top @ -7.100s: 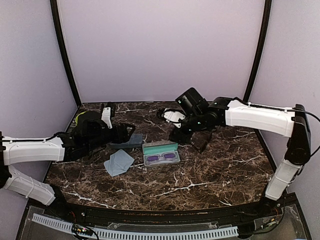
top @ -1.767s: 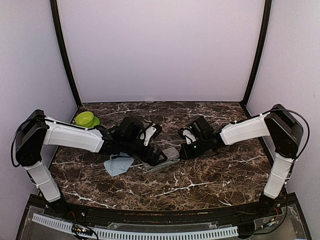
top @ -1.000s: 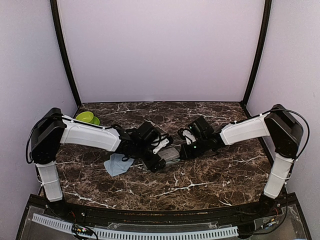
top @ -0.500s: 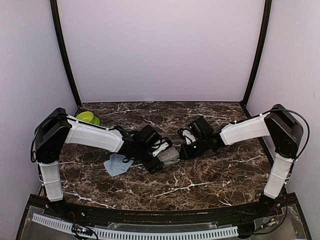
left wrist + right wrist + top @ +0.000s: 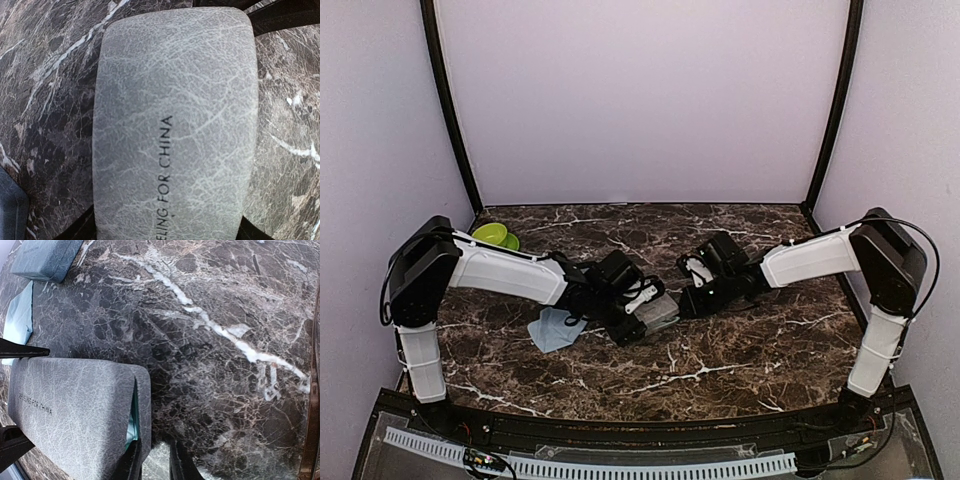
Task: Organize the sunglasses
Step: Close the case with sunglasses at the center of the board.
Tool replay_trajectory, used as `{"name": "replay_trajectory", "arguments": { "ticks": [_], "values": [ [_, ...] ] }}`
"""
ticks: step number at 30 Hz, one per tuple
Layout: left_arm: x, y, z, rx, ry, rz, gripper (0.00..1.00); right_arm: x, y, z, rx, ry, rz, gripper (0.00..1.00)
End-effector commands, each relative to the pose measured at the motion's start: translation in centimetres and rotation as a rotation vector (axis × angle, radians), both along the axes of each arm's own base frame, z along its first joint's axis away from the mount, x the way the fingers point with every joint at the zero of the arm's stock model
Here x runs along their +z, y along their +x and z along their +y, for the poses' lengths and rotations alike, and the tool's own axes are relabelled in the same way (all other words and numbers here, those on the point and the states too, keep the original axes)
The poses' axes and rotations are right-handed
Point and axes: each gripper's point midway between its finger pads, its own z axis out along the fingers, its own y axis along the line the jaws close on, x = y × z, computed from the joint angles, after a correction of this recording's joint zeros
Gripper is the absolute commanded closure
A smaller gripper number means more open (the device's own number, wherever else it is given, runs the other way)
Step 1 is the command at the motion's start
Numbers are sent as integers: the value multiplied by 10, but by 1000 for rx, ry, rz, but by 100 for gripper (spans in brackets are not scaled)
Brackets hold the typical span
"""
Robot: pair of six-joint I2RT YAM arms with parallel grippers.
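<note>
Judging by the grey case (image 5: 175, 115), packing is partly done. Its lid is down at the centre of the table (image 5: 740, 370), but a sliver of teal lining shows at its right end, so it is probably not latched.

Sunglasses: neither pair is plainly in view. One presumably lies inside the case, unconfirmed. A thin brown rim (image 5: 314, 390), cut off at the edge of the right wrist view, may be the dark pair.

Left claw (image 5: 642, 318) straddles the case across its width, fingers at both long edges; whether it presses cannot be told. Right claw (image 5: 154, 465) is parted only narrowly and holds nothing, one finger against the case end.

Likely left to do: second pair, blue-grey case (image 5: 45, 257), cloth (image 5: 555, 330).
</note>
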Motion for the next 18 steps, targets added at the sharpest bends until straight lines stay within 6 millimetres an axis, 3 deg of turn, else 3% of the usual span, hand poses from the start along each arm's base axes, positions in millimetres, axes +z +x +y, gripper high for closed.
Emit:
{"name": "replay_trajectory", "arguments": {
  "ticks": [1, 10, 18],
  "values": [
    [-5, -9, 9, 18, 23, 19, 35, 15, -9, 8, 71, 37, -4, 77],
    [-9, -11, 11, 27, 22, 27, 34, 21, -18, -8, 81, 35, 5, 69],
    [-9, -10, 10, 39, 16, 26, 36, 13, -25, -17, 103, 32, 37, 67]
  ]
}}
